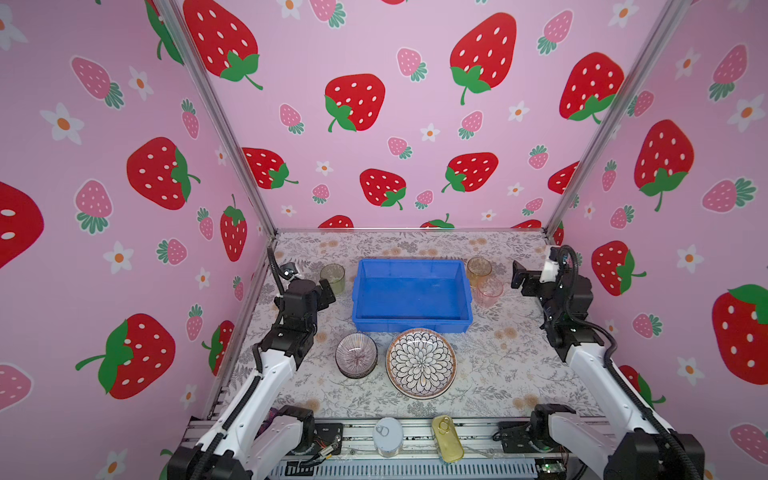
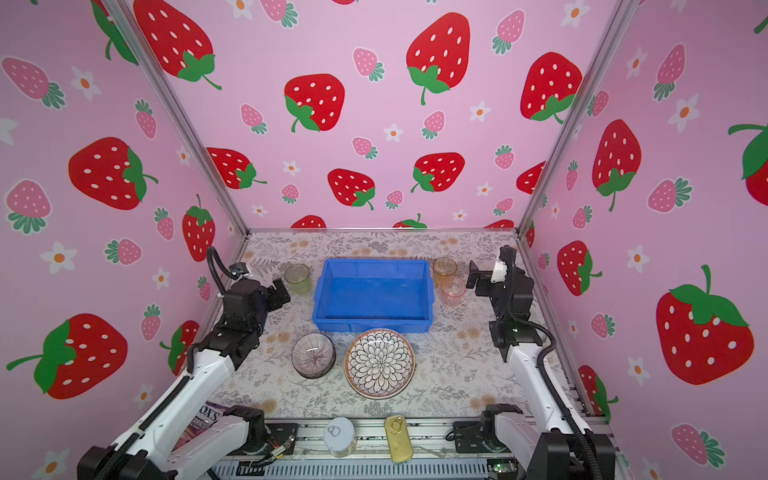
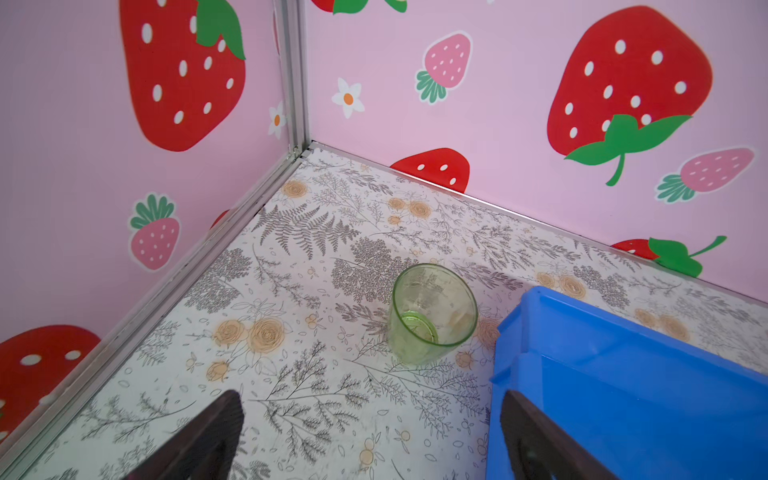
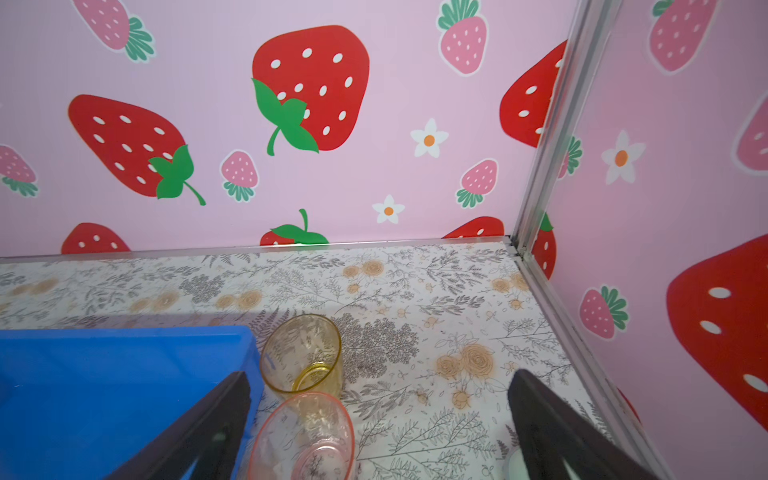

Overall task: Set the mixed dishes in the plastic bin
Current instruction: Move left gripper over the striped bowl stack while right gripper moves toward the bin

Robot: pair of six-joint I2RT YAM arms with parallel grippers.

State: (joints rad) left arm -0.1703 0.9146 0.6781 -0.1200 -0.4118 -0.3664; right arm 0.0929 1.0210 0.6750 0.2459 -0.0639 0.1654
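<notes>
Left tool [image 3: 370,399] gapes on wrist cam; a top view adds candy bag [image 2: 205,417].

The table [image 1: 498,365] holds a bin [image 1: 411,326], green tumbler [image 1: 332,277], amber tumbler [image 1: 478,269], pink tumbler [image 1: 489,293], striped bowl [image 1: 356,355] and petal plate [image 1: 421,363].

Only one legible print: glossy purple candy bag [image 2: 204,419] at near-left table edge in a top view, wedged between white left-arm links [image 2: 222,434]. Big white capitals "OX'S", start cut off by the arm. Below, smaller white capitals "ERRIES", start also cut off. Finer print under that too small to read. Lids of silver round tin [image 2: 340,435] and gold oval tin [image 2: 398,439]: plain metal with pull tabs.
</notes>
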